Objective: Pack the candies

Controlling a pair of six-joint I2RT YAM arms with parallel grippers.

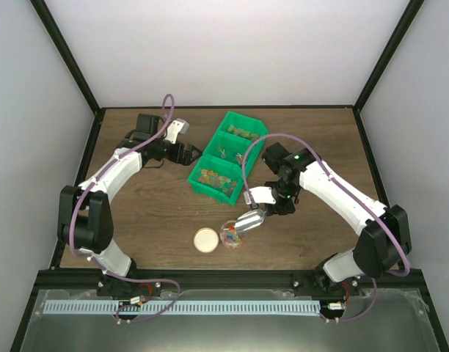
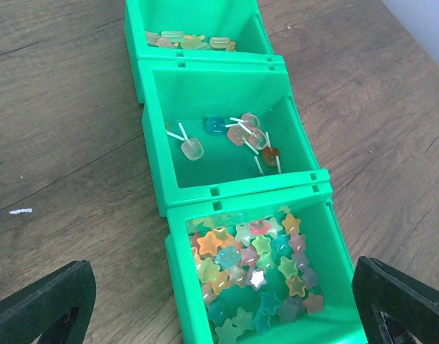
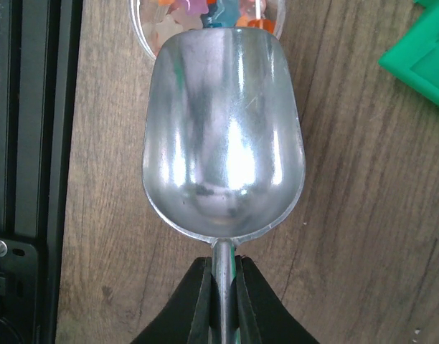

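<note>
Candies [image 2: 252,265]: where are they?
— Star-shaped ones fill the near compartment of the green bin [image 2: 237,192]. More lie in the jar [image 1: 230,236] on the counter [image 1: 151,213].
And the right end effector [image 3: 221,287]?
— Pinched on the handle of the scoop [image 3: 223,136], whose bowl tips toward the jar's mouth.
The left end effector [image 2: 221,308]?
— Spread wide, holding nothing, hovering beside the bin's left side. A tan lid [image 1: 205,240] lies just beside the jar.

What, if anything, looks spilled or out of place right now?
Nothing stands out. No candies lie loose on the table; the empty scoop in the right gripper tips over the jar, lid beside it.
</note>
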